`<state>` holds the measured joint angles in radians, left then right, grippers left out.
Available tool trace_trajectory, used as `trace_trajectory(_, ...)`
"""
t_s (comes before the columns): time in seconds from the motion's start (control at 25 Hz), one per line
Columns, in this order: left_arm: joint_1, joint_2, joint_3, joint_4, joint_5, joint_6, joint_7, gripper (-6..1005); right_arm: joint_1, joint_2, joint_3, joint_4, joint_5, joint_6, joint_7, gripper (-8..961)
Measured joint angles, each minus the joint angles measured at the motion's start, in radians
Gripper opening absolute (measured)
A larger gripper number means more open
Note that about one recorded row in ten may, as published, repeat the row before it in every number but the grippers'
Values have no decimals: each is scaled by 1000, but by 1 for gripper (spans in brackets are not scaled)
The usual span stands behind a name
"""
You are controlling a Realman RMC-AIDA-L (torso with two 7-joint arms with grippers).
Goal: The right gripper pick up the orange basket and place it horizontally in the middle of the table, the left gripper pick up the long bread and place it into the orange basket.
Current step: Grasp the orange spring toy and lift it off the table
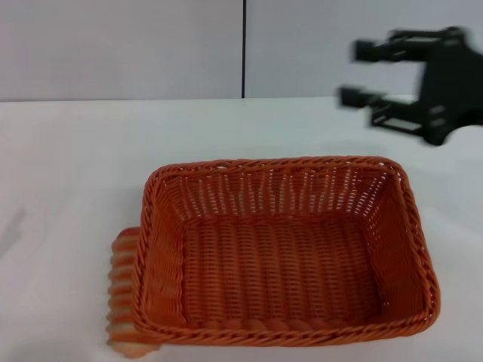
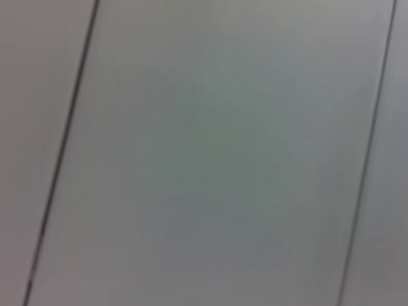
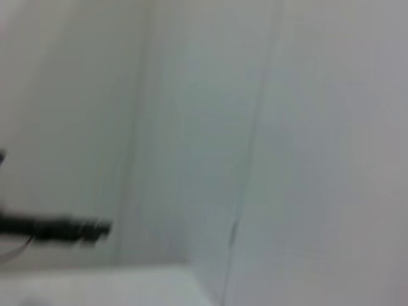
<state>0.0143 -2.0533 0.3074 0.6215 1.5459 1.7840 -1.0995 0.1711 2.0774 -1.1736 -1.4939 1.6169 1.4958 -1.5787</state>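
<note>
The orange basket point(image 1: 283, 253) lies with its long side across the white table point(image 1: 68, 173), near the front middle, and nothing is inside it. The long bread point(image 1: 123, 290), striped orange and cream, rests on the table against the basket's left outer wall, partly hidden by the rim. My right gripper point(image 1: 355, 74) hangs in the air above and behind the basket's right back corner, open, with nothing between its fingers. One black finger point(image 3: 57, 229) of my left gripper shows in the right wrist view. My left gripper is out of the head view; the left wrist view shows only wall panels.
A grey panelled wall point(image 1: 121, 45) with a dark vertical seam stands behind the table. White tabletop stretches to the left of and behind the basket.
</note>
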Motion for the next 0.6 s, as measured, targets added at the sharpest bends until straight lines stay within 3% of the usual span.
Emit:
trace_trajectory(0.24, -20, 7, 0, 206, 132, -4, -200, 755, -58, 0, 139, 238, 218, 96, -123, 521)
trace_trajectory(0.36, -50, 30, 5, 373, 282, 21, -358, 755, -62, -1, 253, 438, 311, 181, -194, 521)
trace_trajectory(0.6, -94, 46, 10, 541, 452, 107, -431, 754, -64, -3, 339, 571, 334, 240, -245, 521)
